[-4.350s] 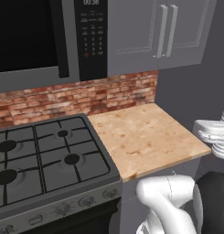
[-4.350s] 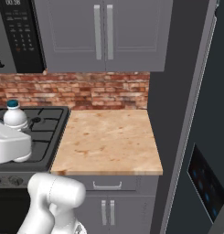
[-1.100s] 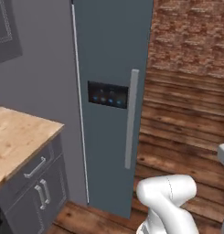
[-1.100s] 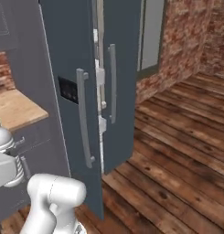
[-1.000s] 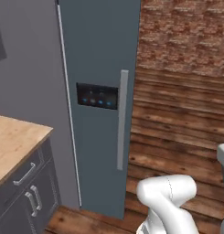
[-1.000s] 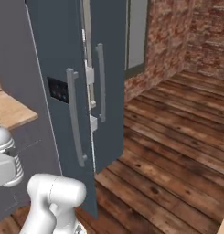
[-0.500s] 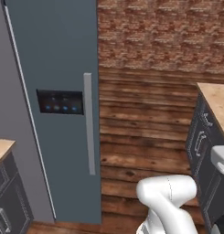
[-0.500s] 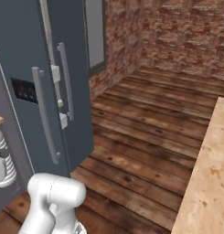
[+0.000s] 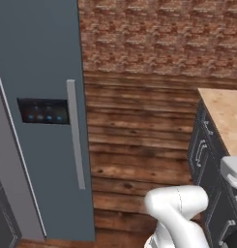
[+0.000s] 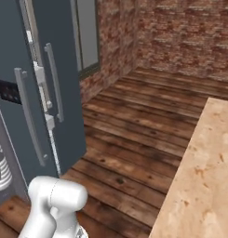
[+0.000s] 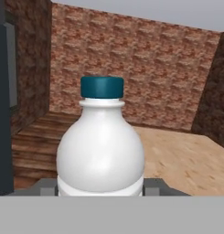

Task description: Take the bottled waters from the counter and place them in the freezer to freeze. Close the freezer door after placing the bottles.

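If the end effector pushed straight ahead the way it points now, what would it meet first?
Apart from the bottle it holds, probably the far brick wall; wooden floor and a butcher-block top lie below that line, though depth is unclear.

Red-brown brick wall [image 9: 158, 38] at the back. Dark brown wood plank floor [image 9: 139, 145] runs below it – long boards w/ lines. A grey-framed window [image 10: 86, 37] sits in the brick wall. A 2nd light tan wood top [image 10: 204, 176] – over dark grey cabinets w/ bar handles [image 9: 202, 145] – stands on the other side of the room.
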Robot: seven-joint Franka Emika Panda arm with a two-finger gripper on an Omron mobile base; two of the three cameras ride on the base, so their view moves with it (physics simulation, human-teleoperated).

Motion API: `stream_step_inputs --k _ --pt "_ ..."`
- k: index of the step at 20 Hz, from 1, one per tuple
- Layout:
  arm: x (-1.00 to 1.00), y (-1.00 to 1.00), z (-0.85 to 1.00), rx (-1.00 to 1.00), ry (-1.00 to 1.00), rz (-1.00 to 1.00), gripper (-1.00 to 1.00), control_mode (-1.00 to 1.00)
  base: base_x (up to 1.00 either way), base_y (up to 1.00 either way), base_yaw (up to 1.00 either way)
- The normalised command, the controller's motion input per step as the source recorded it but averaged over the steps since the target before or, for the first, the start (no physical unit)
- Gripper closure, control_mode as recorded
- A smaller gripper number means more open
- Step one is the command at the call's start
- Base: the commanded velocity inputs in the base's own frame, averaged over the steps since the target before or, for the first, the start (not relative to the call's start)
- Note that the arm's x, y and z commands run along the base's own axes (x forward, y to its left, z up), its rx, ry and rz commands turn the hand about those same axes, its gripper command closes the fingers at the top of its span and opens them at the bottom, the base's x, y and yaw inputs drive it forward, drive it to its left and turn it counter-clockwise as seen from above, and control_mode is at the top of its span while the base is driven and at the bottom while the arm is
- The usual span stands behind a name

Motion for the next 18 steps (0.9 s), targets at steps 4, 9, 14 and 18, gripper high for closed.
stream_step_inputs --k 4,9,14,18 --pt "0.0 0.0 0.0 0.0 0.0 0.0 1.0 1.0 0.49 -0.35 0.0" --pt "0.0 0.0 0.0 0.0 0.0 0.0 1.0 1.0 0.5 -0.08 0.0" --pt "0.0 0.0 0.0 0.0 0.0 0.0 1.0 1.0 0.77 -0.11 0.0" --pt "0.0 0.0 0.0 0.0 0.0 0.0 1.0 1.0 0.97 -0.12 0.0"
